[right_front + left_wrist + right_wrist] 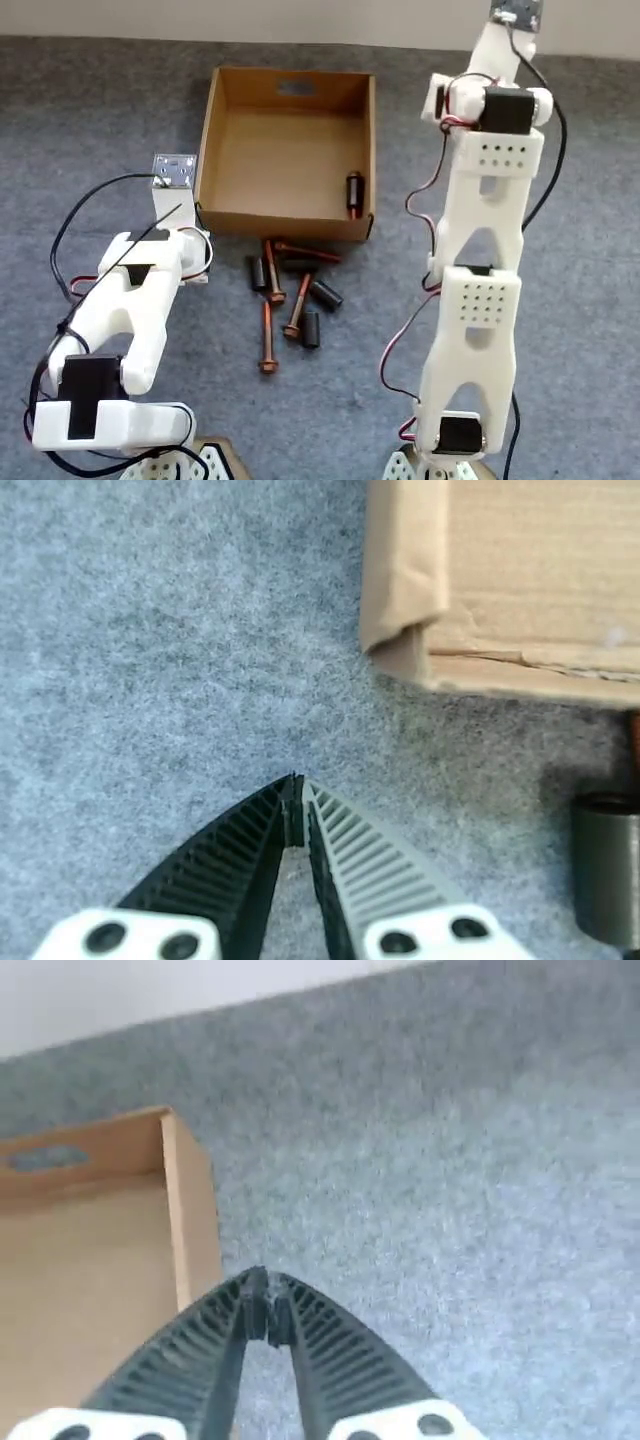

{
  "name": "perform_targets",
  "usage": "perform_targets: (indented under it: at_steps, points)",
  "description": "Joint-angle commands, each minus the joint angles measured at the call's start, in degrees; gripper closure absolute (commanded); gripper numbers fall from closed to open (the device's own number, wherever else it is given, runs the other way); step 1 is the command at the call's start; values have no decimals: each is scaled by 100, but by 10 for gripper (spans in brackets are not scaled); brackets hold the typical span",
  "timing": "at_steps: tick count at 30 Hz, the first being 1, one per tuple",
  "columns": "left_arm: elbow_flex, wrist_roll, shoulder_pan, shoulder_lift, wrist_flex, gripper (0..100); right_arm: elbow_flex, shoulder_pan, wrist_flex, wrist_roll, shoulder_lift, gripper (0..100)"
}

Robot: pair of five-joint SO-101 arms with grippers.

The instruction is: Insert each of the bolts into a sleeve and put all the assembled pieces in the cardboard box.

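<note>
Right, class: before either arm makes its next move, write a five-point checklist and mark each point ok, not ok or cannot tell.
1. Left gripper free to pick: ok. It is shut on nothing, above the carpet by a corner of the cardboard box.
2. Right gripper free: ok. It is shut and empty, beside the box's wall.
3. Box open on top: ok.
4. All parts assembled: not ok. Bolts and sleeves lie loose in front of the box.
5. Piece in the box properly assembled: cannot tell.
</note>
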Motion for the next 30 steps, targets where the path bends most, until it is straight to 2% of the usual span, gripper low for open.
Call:
perform_targets:
  at_steps: [1, 6, 9, 16, 20, 30]
  points:
    - [-233, 18, -13, 13, 9, 991, -470, 13, 92, 62, -734, 989]
    - [-233, 18, -13, 13, 9, 991, -286, 4, 101, 62, -1552, 989]
    - [-233, 18, -13, 13, 9, 991, 602, -110, 101, 62, -2299, 989]
    - [-233, 18, -22, 13, 0, 991, 4699, -655, 57, 62, -4567, 989]
    - [-233, 18, -22, 13, 0, 991, 6826, -884, -312, 70, -5411, 989]
    - [-233, 18, -31, 13, 0, 991, 11908, -1455, -2765, 352, -7749, 991]
